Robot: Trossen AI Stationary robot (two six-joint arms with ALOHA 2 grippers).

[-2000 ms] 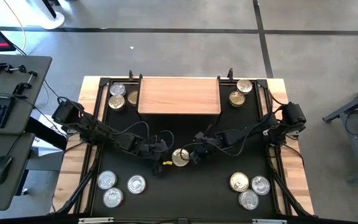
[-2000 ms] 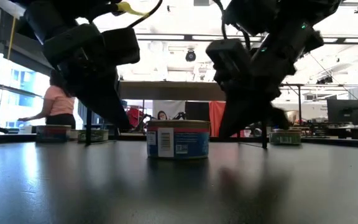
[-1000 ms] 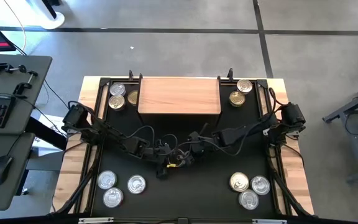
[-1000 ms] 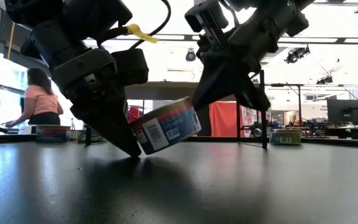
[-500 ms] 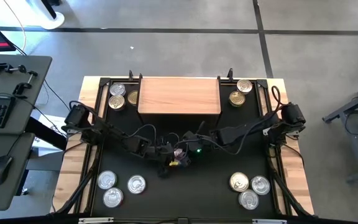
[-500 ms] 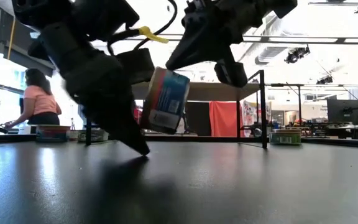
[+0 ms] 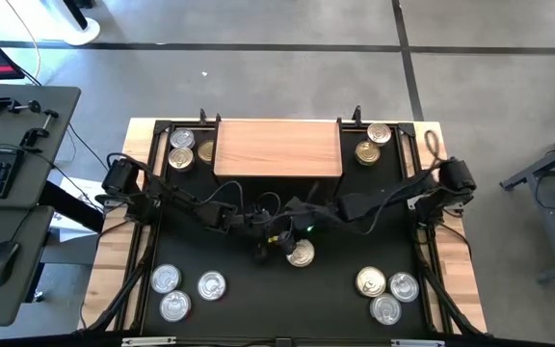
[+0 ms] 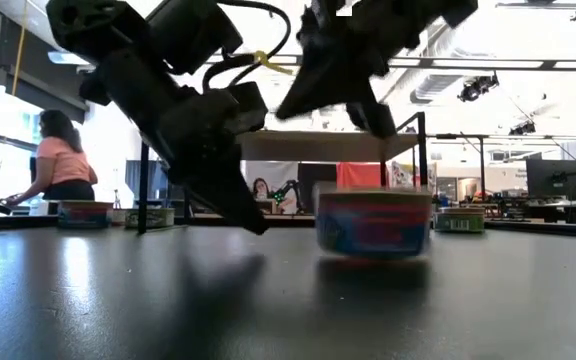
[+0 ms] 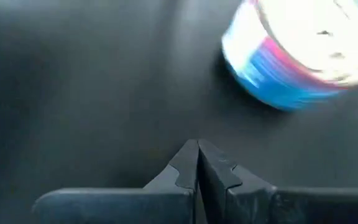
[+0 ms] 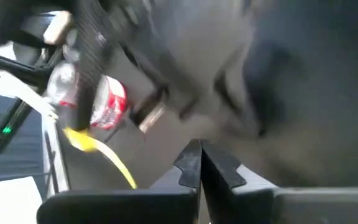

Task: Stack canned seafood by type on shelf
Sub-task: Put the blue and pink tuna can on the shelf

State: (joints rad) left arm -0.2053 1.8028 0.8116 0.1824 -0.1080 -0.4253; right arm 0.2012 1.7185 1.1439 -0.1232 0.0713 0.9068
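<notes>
**Loose can mid-counter, both claws shut**

Can (image 7: 301, 253) sits free near counter centre, shelf (image 7: 277, 147) bare at far edge. Left claw (image 9: 197, 163) pinched shut, empty; right claw (image 10: 200, 163) likewise. Risk: closed tips nudge can, it rolls off-line. Open mat around it; other cans in corners.

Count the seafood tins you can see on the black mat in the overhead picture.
12: three by the shelf's left end, two by its right end, three front left, three front right, one at centre. Arms may hide others.
</notes>
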